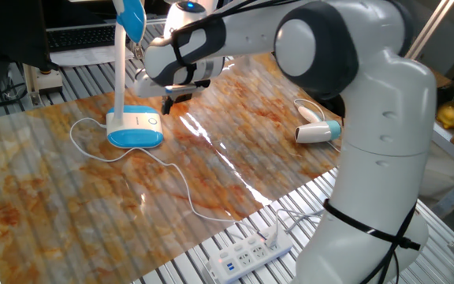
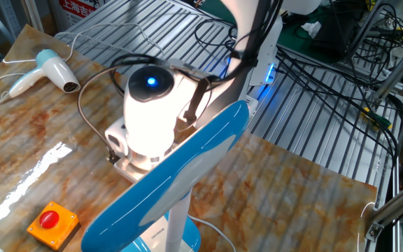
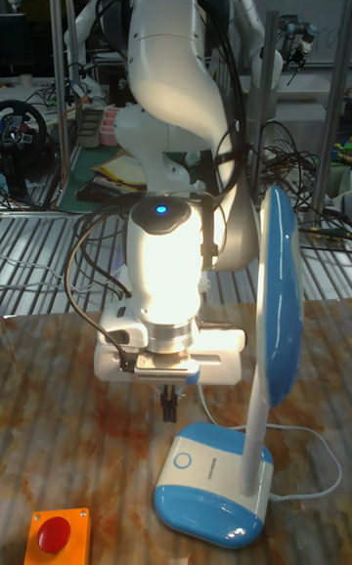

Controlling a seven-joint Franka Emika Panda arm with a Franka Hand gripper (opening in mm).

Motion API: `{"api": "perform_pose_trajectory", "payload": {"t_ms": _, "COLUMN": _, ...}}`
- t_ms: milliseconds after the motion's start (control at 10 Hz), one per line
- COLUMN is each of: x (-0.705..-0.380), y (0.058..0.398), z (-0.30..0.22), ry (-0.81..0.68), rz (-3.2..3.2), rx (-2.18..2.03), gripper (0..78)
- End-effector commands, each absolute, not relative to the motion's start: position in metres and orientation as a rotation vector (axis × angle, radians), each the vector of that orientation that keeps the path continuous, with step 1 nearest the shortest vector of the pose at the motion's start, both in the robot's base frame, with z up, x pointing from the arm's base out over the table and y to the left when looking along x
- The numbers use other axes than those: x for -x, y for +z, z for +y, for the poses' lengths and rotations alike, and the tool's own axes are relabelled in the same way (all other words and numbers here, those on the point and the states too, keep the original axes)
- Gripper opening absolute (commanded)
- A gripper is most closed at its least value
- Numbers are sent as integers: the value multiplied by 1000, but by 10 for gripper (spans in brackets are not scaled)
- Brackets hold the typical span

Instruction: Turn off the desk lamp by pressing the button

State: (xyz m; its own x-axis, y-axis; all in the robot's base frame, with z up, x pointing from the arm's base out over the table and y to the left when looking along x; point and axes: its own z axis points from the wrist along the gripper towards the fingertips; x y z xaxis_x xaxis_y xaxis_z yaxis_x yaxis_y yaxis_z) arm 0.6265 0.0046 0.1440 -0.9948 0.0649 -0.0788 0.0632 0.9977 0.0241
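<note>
I have the desk lamp (image 1: 135,126) standing upright on the marbled desk (image 1: 69,205), its oval blue-rimmed base toward the desk's far left in one fixed view, thin white stem rising from the base's left end, blue head (image 2: 170,178) up top. The button (image 3: 180,462) is on the white top of the base, at the end away from the stem; nothing is touching it. My hand (image 1: 169,103) hangs above the desk just beside the base on the button side, dark fingertips pointing down. In the tall fixed view the hand (image 3: 169,403) sits above and a little behind the button end of the base, apart from it. The fingers are together: they read as one dark stub in every view. The lamp's white cord (image 1: 164,170) loops off the base and runs across the desk to a white power strip (image 1: 247,252) at the near edge. A white-and-teal hairdryer (image 1: 318,131) lies on its side well apart to the right. An orange box with a red button (image 2: 52,223) sits near the lamp in the other fixed view.
</note>
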Motion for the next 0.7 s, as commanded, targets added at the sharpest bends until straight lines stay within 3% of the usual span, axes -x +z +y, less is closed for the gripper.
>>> {"api": "perform_pose_trajectory", "payload": {"t_ms": 100, "x": -639, "y": 139, "z": 7, "ry": 128, "rz": 3042, "rx": -104, "gripper": 0}}
{"api": "perform_pose_trajectory", "payload": {"t_ms": 700, "x": -643, "y": 130, "z": 7, "ry": 175, "rz": 3028, "rx": -126, "gripper": 0}}
